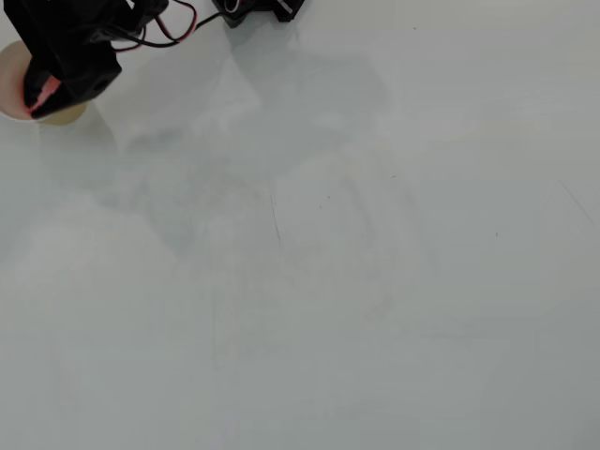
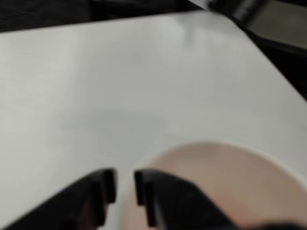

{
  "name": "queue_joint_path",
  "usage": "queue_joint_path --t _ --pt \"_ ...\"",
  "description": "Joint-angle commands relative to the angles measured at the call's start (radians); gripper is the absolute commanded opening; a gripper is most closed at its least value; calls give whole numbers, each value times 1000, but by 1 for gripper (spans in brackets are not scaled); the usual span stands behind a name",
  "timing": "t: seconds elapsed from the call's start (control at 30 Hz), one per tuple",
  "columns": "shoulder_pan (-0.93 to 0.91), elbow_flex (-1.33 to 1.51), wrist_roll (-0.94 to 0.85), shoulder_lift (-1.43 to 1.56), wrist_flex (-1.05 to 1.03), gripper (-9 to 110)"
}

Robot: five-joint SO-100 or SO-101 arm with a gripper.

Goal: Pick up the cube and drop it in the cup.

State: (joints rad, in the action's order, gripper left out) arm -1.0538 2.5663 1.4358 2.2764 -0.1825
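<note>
In the overhead view, the far upper left corner of the frame holds the cup (image 1: 11, 80), only part of its pale rim and inside showing at the left edge, with a tan bit of wall peeking out at the bottom. The black arm reaches over it from the top edge, and the claw (image 1: 42, 94) sits right above the cup's mouth, covering most of it. A small red-pink patch, the cube (image 1: 44, 97), shows at the lower end of the black claw body, over the cup's opening; whether it is pinched by the fingers or already lying in the cup cannot be told from here. To the right of the arm, red and black wires loop along the top edge, and a second black part of the arm sits at the top middle. The rest of the frame, from centre to far right, is pale grey worktop (image 1: 375, 281) with faint scuffs and soft shadows.

In the wrist view, the two black fingers (image 2: 103, 189) rise from the lower left, their tips set close together with only a narrow gap of pale surface between them; nothing is seen held between the tips. Just right of them, the cup's (image 2: 225, 182) round mouth fills the lower right, its rim curving over a pinkish-cream inside. The cube itself cannot be made out in this view. The worktop (image 2: 120, 72) stretches across the upper frame.
</note>
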Motion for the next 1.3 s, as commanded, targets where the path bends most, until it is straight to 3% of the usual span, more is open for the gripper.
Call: queue_joint_path --t 0.0,0.27,0.6,0.8,1.1,1.27 --pt "81 -207 -2 77 51 1" --pt "376 -143 -8 184 40 0" --pt "710 155 -11 400 29 0" --pt "848 327 -11 595 -141 0" --pt "925 448 -8 847 -607 0" --pt "951 460 -8 862 -698 0"
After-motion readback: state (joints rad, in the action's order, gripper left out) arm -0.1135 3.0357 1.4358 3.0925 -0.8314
